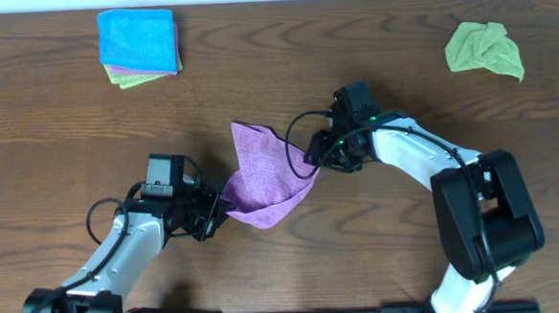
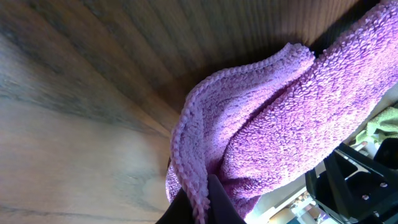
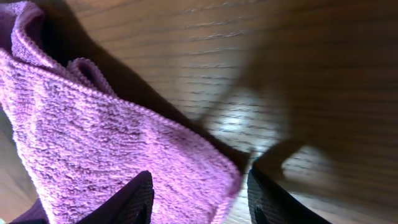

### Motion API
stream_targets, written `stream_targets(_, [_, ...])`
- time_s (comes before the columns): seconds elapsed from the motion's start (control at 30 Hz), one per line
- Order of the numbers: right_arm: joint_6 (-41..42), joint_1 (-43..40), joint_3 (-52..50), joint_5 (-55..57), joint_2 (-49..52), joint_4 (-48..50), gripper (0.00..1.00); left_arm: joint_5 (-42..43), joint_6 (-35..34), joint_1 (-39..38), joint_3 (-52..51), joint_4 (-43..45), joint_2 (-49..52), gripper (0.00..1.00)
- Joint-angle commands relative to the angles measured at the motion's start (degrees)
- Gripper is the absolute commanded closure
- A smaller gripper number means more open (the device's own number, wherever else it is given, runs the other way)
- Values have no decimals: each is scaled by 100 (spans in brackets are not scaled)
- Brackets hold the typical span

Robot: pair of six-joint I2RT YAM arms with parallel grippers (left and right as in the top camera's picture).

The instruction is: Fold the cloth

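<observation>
The purple cloth (image 1: 261,177) lies bunched and partly lifted at the table's middle. My left gripper (image 1: 215,210) is shut on the cloth's lower left edge; in the left wrist view the hem (image 2: 261,124) runs pinched between my two fingers (image 2: 200,208). My right gripper (image 1: 316,155) is at the cloth's right corner. In the right wrist view its fingers (image 3: 200,196) stand wide open with the cloth's corner (image 3: 124,143) lying between them, not clamped.
A folded stack of blue, pink and green cloths (image 1: 138,44) sits at the far left. A crumpled green cloth (image 1: 485,48) lies at the far right. Bare wooden table (image 1: 68,148) surrounds the arms.
</observation>
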Motion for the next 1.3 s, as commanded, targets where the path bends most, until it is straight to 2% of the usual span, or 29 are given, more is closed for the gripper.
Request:
stream_targets(0.0, [195, 144, -72, -28, 282, -2, 51, 98, -22, -11, -26, 11, 22, 94])
stream_targets(0.07, [210, 192, -72, -48, 363, 0, 55, 111, -22, -11, -26, 31, 22, 94])
stream_targets(0.1, [210, 210, -72, -50, 387, -2, 60, 114, -22, -11, -26, 31, 22, 94])
stream_targets(0.3, [122, 234, -72, -42, 468, -2, 98, 125, 2, -11, -26, 55, 22, 94])
stream_targets(0.57, [-79, 107, -68, -46, 275, -28, 99, 350, 116, 59, 26, 411, 20, 94])
stream_targets(0.83, [-356, -328, -66, -22, -1134, -219, 99, 529, 306, 225, 1099, 269, -2, 94])
stream_targets(1.07, [-280, -337, -55, 107, -2649, 114, 99, -229, 369, 225, 2441, 92, 0, 94])
stream_targets(1.27, [-260, -339, -52, 299, -3049, 280, 99, -608, 603, 225, 2957, 111, 0, 94])
